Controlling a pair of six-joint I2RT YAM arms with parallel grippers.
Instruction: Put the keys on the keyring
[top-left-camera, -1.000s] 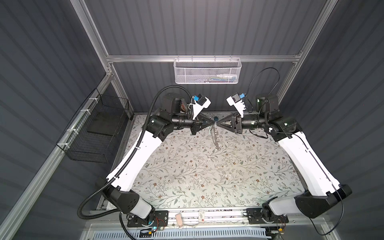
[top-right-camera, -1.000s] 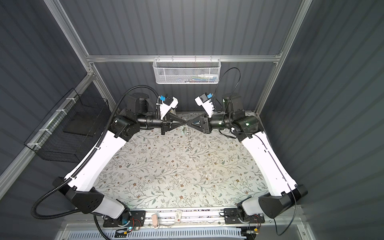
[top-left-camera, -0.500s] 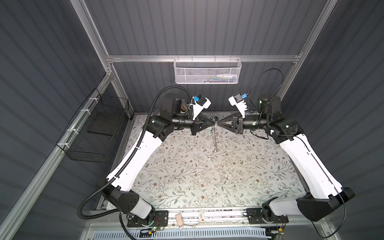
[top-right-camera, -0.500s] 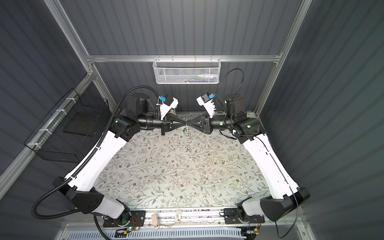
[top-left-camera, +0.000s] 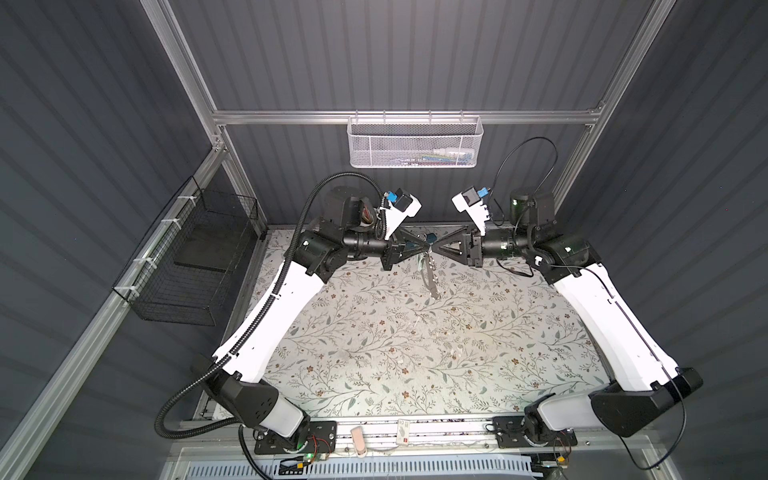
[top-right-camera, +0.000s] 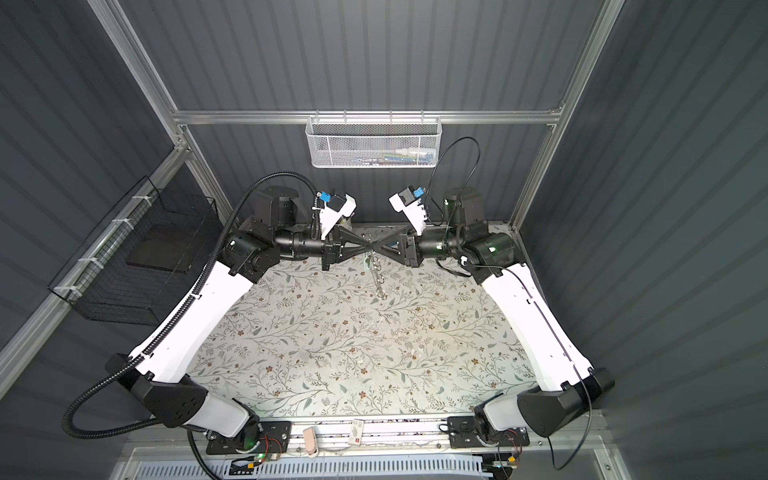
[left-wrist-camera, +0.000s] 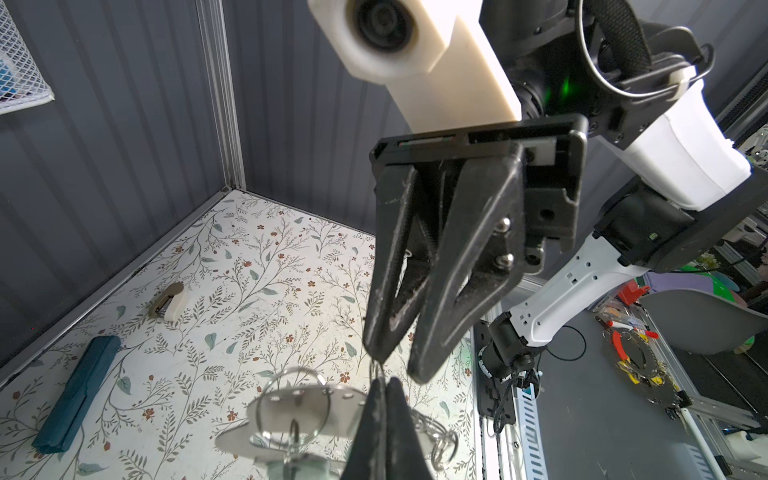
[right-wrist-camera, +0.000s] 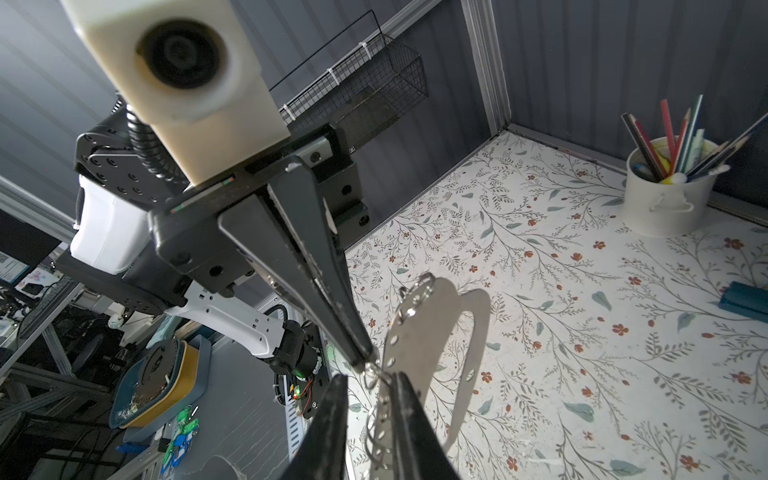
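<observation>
Both grippers meet tip to tip, raised above the back middle of the table in both top views. The keyring (right-wrist-camera: 419, 332), a flat grey plate with an oval cutout and small split rings, hangs between them. My left gripper (left-wrist-camera: 384, 384) (top-left-camera: 424, 248) is shut on a ring at the plate's edge. My right gripper (right-wrist-camera: 370, 380) (top-left-camera: 434, 249) stands a little open; the ringed edge lies between its fingers (right-wrist-camera: 409, 424) and touches one. One of the keys (left-wrist-camera: 291, 469), with a mint-green tag, hangs from a large ring on the plate. Keyring and chain dangle below the tips (top-right-camera: 376, 274).
A dark-teal case (left-wrist-camera: 79, 395) and a small beige object (left-wrist-camera: 168, 307) lie on the floral mat (top-left-camera: 415, 353) near the back wall. A white cup of pencils (right-wrist-camera: 665, 199) stands by the back wall. A white mesh basket (top-left-camera: 413, 143) and a black wire basket (top-left-camera: 199, 257) hang on the walls.
My right gripper's fingers have parted slightly around the keyring's edge, and the right arm has shifted a little. The left gripper has stayed shut in place.
</observation>
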